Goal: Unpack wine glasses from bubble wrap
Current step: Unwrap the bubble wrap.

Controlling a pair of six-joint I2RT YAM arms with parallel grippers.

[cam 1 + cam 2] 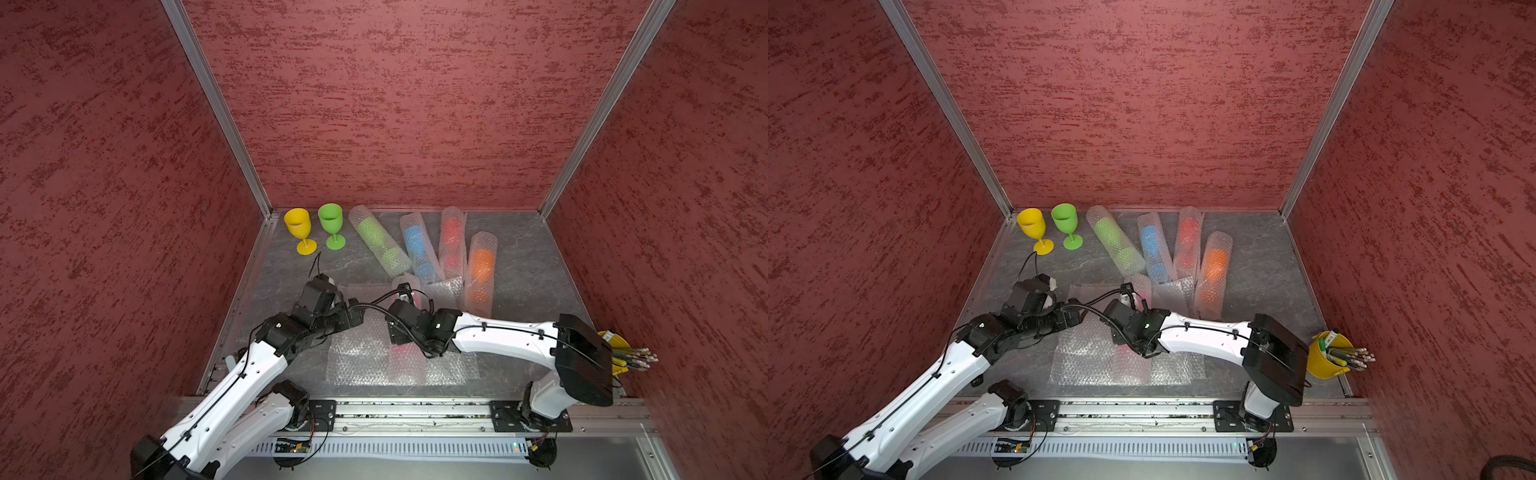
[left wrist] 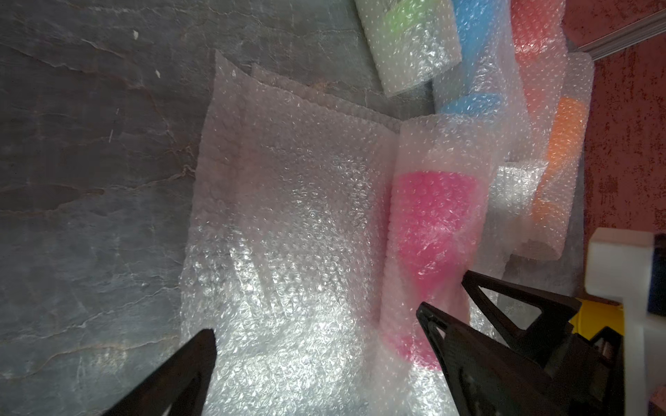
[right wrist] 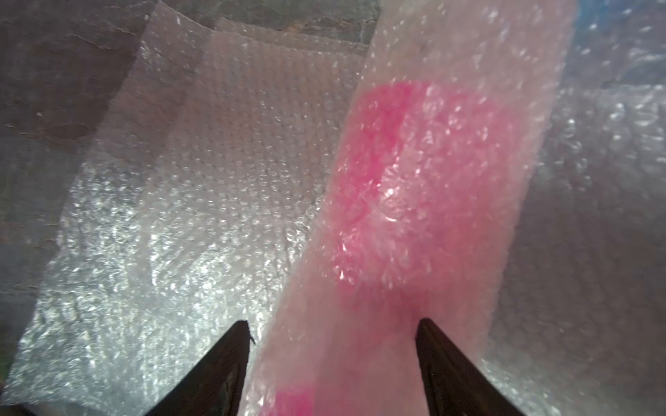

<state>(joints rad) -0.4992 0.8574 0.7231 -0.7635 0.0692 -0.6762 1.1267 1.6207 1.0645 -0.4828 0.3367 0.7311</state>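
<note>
Two bare goblets [image 1: 297, 224], five wrapped tubes [image 1: 376, 241], left jaws spread, right jaws astride pink tube [image 3: 425, 173], grip unclear

Both top views: cam high up on the robot's side, looking down & fwd at the back wall [image 1: 395, 104]. Far off, so the whole bench [image 1: 532, 266] fits in. Nearly the same pic, just slid sideways; the yellow bucket [image 1: 1323, 365] shows better in a top view.

Left wrist cam: behind the left claw [image 2: 313, 326], low, close to the bench, facing the flat bubble wrap [image 2: 288, 216] & pink roll [image 2: 432, 216].

Right wrist cam: behind the right claw [image 3: 333, 322], even closer; pink roll fills much of it.

Both wrist cams share that roll + flat bubble wrap. Top views see them too, small.
</note>
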